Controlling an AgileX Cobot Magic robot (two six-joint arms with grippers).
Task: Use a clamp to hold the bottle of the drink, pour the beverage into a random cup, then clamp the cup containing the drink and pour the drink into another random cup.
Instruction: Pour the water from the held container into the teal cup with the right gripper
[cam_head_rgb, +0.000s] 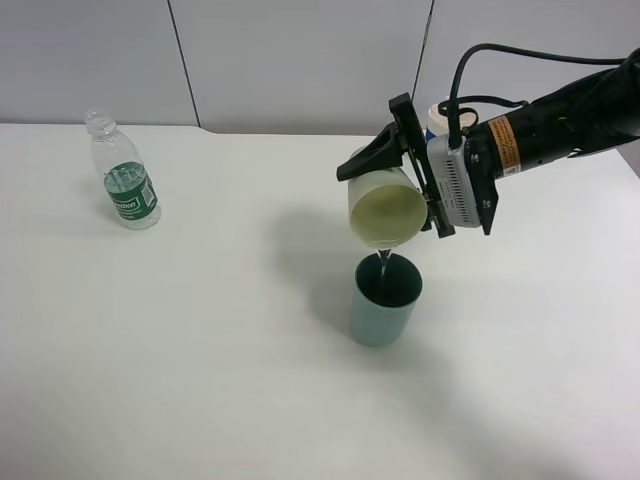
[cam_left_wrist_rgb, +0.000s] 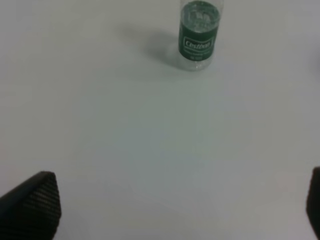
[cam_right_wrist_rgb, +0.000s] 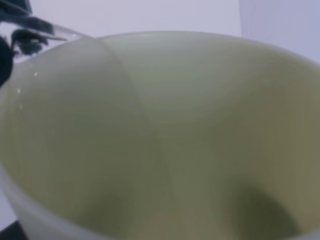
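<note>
Teal cup (cam_head_rgb: 385, 298) under tipped pale tumbler (cam_head_rgb: 385, 210), right pincer (cam_head_rgb: 412, 160).

Bottle (cam_head_rgb: 124, 176): clear, green label – upright, upper left.
Tumbler (cam_head_rgb: 385, 212): pale yellow-green, tipped over teal cup (cam_head_rgb: 385, 300) – thin stream (cam_head_rgb: 381, 264) falling.

Bottle (cam_head_rgb: 124, 180), upper left of the frame: clear plastic, green label with white lettering. Tumbler (cam_head_rgb: 385, 208), centre right: pale yellow-green. Cup (cam_head_rgb: 385, 300) beneath it: matte teal, darker inside. Right gripper (cam_head_rgb: 400, 160): black, silver-grey housing, orange label on arm. Table (cam_head_rgb: 200, 350): plain white.
</note>
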